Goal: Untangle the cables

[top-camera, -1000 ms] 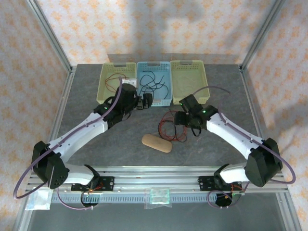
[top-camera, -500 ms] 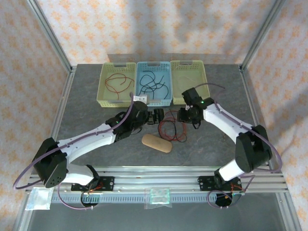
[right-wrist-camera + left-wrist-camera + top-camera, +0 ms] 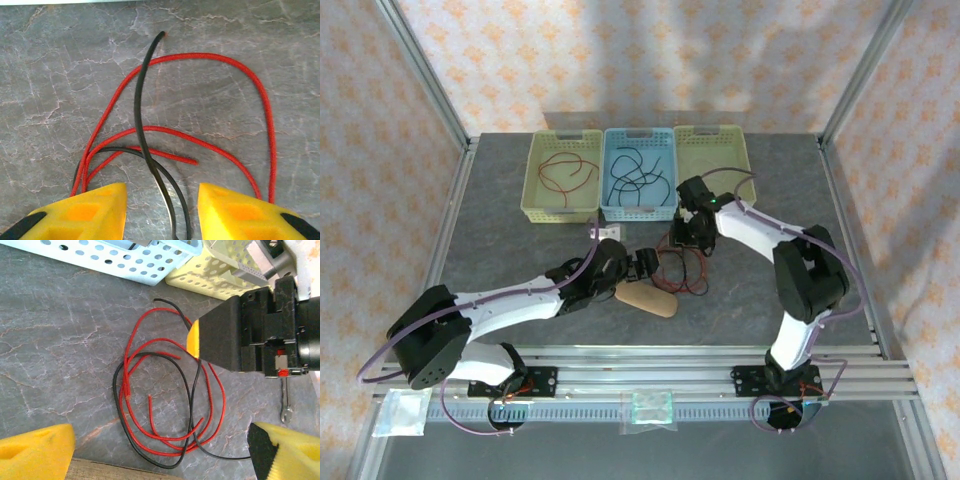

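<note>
The cables [image 3: 150, 415] lie in a red-and-black knot on the table just in front of the blue basket [image 3: 638, 213]. My right gripper [image 3: 161, 200] straddles the black cable [image 3: 138, 100], fingers apart and not pinching it. My left gripper [image 3: 160, 447], spread wide, hovers to the left of the knot. I should close on black alone, keep the red loops [image 3: 215, 55] out, then lift slowly.
</note>
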Robot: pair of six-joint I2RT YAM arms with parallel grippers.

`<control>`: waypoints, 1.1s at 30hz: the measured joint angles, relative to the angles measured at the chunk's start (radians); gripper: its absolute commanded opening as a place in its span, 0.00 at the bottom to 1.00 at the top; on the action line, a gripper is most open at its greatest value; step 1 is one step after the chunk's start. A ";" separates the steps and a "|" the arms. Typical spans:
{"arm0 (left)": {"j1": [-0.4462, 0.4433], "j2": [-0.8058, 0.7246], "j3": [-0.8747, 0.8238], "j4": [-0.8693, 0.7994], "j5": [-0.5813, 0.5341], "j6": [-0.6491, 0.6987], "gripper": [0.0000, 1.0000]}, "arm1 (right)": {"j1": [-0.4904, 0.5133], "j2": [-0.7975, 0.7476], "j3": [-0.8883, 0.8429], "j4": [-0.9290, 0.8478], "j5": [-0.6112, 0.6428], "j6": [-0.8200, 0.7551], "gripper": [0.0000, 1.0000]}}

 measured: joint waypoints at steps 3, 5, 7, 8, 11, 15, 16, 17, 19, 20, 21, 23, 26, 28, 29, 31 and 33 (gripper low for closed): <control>0.000 0.000 0.000 0.012 0.000 -0.010 0.90 | 0.009 0.016 0.000 0.003 0.001 0.000 0.35; 0.000 0.000 0.000 0.014 0.000 -0.016 0.90 | 0.011 0.026 0.000 0.003 0.003 0.000 0.33; 0.000 0.000 0.000 0.020 0.003 -0.021 0.90 | 0.012 0.037 0.000 0.003 0.008 0.001 0.30; 0.000 0.002 0.000 0.024 0.003 -0.023 0.90 | 0.013 0.041 0.000 0.003 0.011 0.001 0.28; 0.000 0.019 0.004 0.030 0.011 -0.023 0.90 | 0.014 0.044 0.000 0.003 0.023 0.000 0.20; 0.000 0.044 0.014 0.030 0.023 -0.022 0.89 | 0.016 0.044 0.000 0.005 0.034 0.000 0.12; 0.000 0.049 0.019 0.030 0.024 -0.022 0.89 | 0.016 0.044 0.000 0.006 0.037 0.002 0.10; 0.000 0.057 0.028 0.030 0.026 -0.022 0.88 | 0.016 0.042 0.000 0.007 0.040 -0.001 0.08; 0.000 0.077 0.051 0.030 0.026 -0.023 0.85 | 0.016 0.034 0.000 0.007 0.049 -0.001 0.06; 0.001 0.093 0.067 0.029 0.026 -0.024 0.83 | 0.016 0.026 0.000 0.007 0.053 -0.002 0.05; 0.003 0.105 0.080 0.028 0.027 -0.025 0.82 | 0.016 0.014 0.000 0.007 0.057 -0.003 0.04; 0.010 0.138 0.105 0.028 0.029 -0.030 0.80 | 0.016 -0.019 -0.002 0.010 0.061 -0.002 0.04; 0.029 0.191 0.132 0.027 0.031 -0.039 0.79 | 0.016 -0.081 -0.005 0.015 0.061 -0.002 0.01; 0.042 0.229 0.150 0.027 0.036 -0.045 0.79 | 0.016 -0.122 -0.005 0.019 0.061 -0.002 0.00; 0.048 0.250 0.161 0.026 0.040 -0.045 0.79 | 0.016 -0.140 -0.005 0.021 0.061 -0.002 0.00; 0.054 0.296 0.190 0.020 0.050 -0.045 0.79 | 0.016 -0.169 -0.005 0.026 0.060 -0.002 0.00; 0.055 0.338 0.224 0.011 0.056 -0.044 0.79 | 0.016 -0.194 -0.005 0.026 0.060 -0.002 0.00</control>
